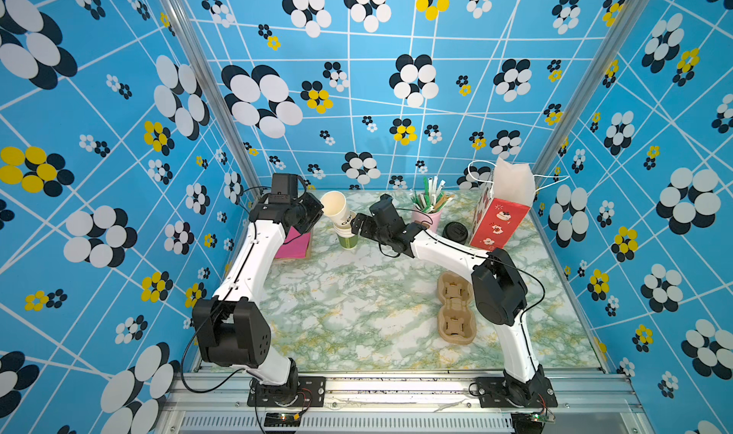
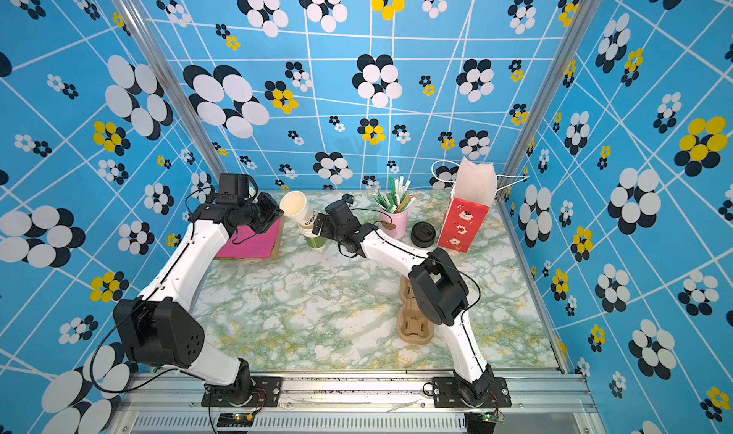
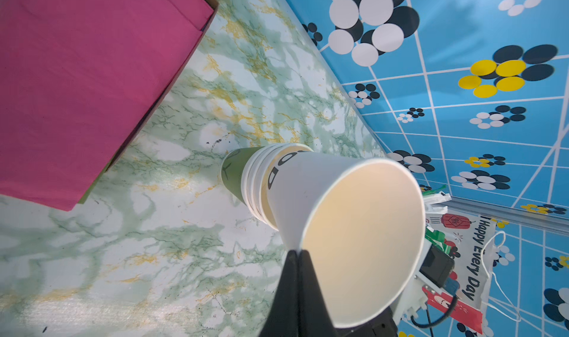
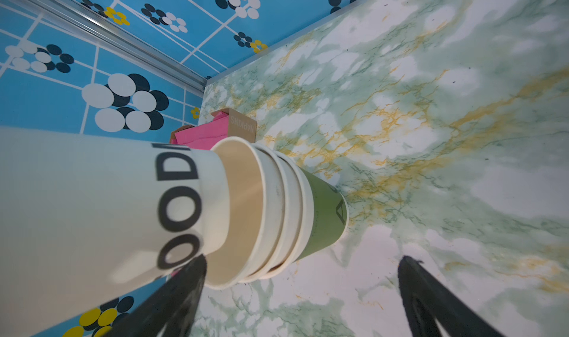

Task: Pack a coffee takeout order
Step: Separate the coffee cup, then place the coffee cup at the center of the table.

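Observation:
A pale paper cup (image 1: 334,207) (image 2: 294,207) sits tilted, partly pulled out of the stack of paper cups (image 1: 347,238) (image 2: 315,241) at the back of the table. My left gripper (image 1: 322,210) (image 3: 298,252) is shut on this cup's rim (image 3: 363,240). My right gripper (image 1: 355,224) (image 4: 303,260) is open beside the stack (image 4: 286,209), and one finger (image 4: 191,277) lies close to the lifted cup's wall. The brown pulp cup holder (image 1: 456,307) (image 2: 412,327) lies empty near the right arm. Pink napkins (image 1: 295,243) (image 3: 86,83) fill a box at the back left. Straws (image 1: 428,202) stand in a pink cup.
A lone black lid (image 1: 455,231) (image 2: 423,233) lies beside a red paper bag (image 1: 499,218) (image 2: 468,222) at the back right. The bag stands upright and open, white string handles sticking out. Blue patterned walls close in the marbled table (image 1: 357,317) on three sides.

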Available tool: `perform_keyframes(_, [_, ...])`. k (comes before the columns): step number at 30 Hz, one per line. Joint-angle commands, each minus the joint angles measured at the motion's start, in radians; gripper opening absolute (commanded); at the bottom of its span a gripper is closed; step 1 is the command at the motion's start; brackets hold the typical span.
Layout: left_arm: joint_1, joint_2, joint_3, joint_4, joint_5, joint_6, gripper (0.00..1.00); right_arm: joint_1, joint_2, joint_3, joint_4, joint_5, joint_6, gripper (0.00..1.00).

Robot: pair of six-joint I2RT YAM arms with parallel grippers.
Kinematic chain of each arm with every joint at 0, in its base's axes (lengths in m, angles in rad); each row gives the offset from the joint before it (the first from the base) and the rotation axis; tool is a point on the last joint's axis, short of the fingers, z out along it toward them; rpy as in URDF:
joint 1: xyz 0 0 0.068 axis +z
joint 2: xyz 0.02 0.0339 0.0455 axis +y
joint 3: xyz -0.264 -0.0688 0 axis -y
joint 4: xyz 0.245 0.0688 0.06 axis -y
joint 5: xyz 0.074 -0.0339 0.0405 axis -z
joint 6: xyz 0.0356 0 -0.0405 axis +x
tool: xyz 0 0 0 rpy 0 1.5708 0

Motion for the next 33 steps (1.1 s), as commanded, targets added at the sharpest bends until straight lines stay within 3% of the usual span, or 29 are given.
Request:
perform_keyframes(1, [0.009,-0.059,0.056,-0.048,-0.017,0.04,0.0,0.008,-0.031,0.026,0.015,-0.006,-0.027,0.99])
perform_keyframes(10, [-0.014,-0.168,0.083,-0.146,-0.014,0.091,0.0,0.007,-0.157,-0.015,0.014,0.009,-0.082,0.99])
perform_keyframes(23, [-0.158,-0.338,-0.004,-0.398,-0.091,0.191,0.0,0.002,-0.452,-0.214,-0.043,0.111,-0.321,0.99])
perform_keyframes(33, [-0.391,-0.36,-0.248,-0.228,-0.126,0.114,0.0,-0.022,-0.634,-0.327,-0.118,0.163,-0.501,0.99])
